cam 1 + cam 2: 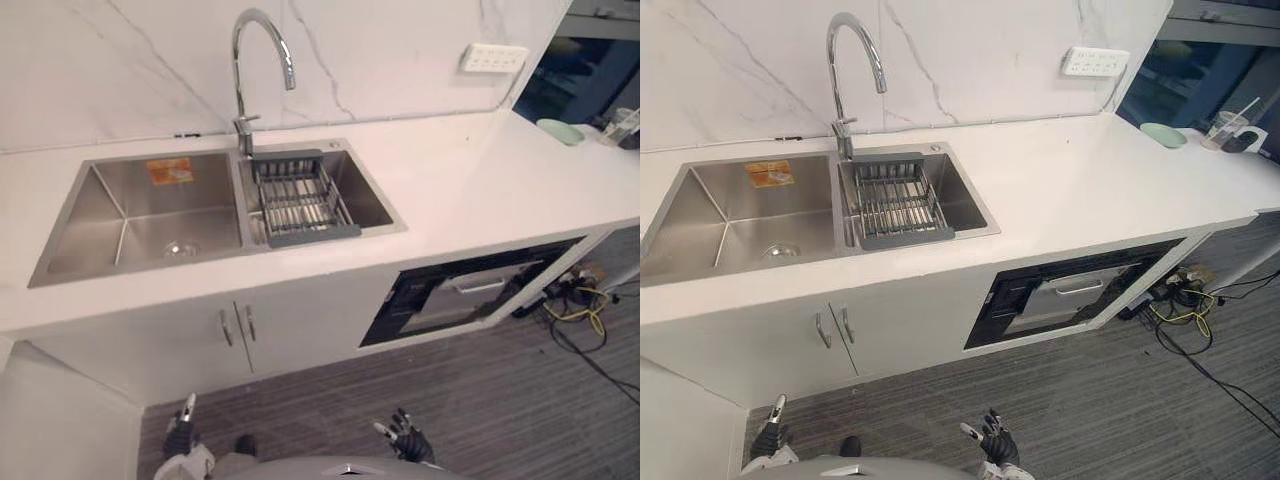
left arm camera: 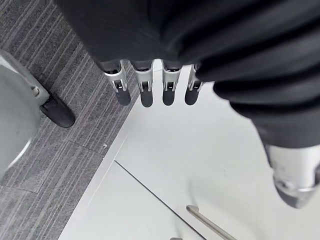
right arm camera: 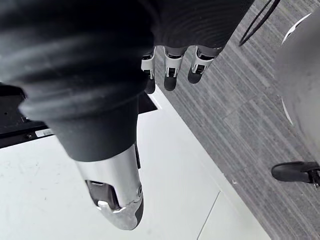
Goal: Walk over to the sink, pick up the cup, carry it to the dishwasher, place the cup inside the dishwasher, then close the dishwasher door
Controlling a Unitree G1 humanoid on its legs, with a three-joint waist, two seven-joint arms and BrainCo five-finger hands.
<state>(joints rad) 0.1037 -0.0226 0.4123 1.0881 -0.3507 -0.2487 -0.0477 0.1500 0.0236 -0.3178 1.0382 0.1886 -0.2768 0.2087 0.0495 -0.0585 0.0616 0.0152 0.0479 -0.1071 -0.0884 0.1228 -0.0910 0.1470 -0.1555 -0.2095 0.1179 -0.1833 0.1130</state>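
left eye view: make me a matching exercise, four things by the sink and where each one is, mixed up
1 tap
2 wire rack
3 orange sticker
4 dishwasher

A under the counter, right of the cabinet doors
B on the back wall of the left basin
C across the right basin
D at the back edge, between the two basins

Pairs: 1-D, 2-C, 3-B, 4-A
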